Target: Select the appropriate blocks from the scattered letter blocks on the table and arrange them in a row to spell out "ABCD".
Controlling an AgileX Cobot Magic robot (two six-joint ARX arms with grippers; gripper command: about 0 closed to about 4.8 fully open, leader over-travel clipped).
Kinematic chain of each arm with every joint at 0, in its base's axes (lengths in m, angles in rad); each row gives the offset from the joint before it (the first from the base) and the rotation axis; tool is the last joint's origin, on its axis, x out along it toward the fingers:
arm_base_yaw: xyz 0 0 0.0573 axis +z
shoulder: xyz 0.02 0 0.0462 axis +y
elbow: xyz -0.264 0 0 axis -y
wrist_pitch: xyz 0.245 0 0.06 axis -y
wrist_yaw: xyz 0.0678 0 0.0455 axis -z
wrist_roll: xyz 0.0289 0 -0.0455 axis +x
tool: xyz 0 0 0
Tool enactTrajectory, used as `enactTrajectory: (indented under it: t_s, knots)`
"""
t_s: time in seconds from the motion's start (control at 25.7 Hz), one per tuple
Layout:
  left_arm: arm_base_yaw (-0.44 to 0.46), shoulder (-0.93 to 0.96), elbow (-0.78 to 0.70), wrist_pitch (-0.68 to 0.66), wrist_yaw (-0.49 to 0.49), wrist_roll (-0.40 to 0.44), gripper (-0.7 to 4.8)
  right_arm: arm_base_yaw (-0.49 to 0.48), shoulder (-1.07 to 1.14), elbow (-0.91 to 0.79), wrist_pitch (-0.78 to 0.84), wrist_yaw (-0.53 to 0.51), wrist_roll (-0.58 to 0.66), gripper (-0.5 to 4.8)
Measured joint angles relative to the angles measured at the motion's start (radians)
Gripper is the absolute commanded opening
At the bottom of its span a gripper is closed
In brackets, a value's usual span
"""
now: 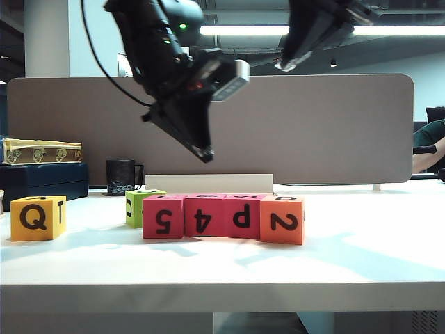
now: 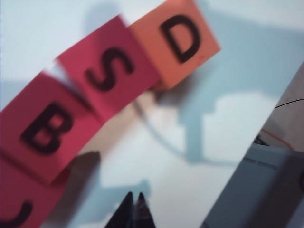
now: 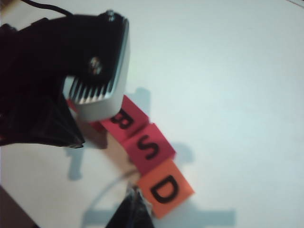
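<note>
Exterior view: four foam cubes sit shoulder to shoulder on the white bench (image 1: 361, 257), faces touching. From the left they are the pink-red 5 block (image 1: 163, 217), the pink-red 4 block (image 1: 204, 216), the pink-red P block (image 1: 241, 216) and the orange 2 block (image 1: 282, 220). The lime green block (image 1: 135, 205) stands just behind the row's left end, and the yellow-orange Q block (image 1: 36, 218) sits well apart, far to the left.

From above, the wrist cameras read the last three tops as B, S, D. The first top is cut off and shows only a curved stroke. By that reading the word is unfinished: the S cube looks like an intruder, no A is in the line, and a swap or two appears to be left.

The left hand (image 1: 206, 154) hovers above the middle of the row with its fingers pressed together on nothing. The right hand (image 1: 284, 65) hangs high at the right, its tips apparently together and empty.

The cubes are matte, soft-edged and equal in size, with bold black characters. The bench is smooth and faintly glossy.
</note>
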Motion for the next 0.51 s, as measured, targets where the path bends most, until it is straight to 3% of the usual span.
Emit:
enactTrajectory:
  t_s: [0.23,0.51]
  knots:
    - [-0.036,0.021,0.000,0.045,-0.028,0.003,-0.05,-0.013,-0.045,0.000,-0.017,0.099,-0.021,-0.02]
    - [-0.072,0.071,-0.002,0.080,-0.040,0.003,-0.05,-0.021,-0.094,0.002,-0.034,0.113,-0.022,-0.01]
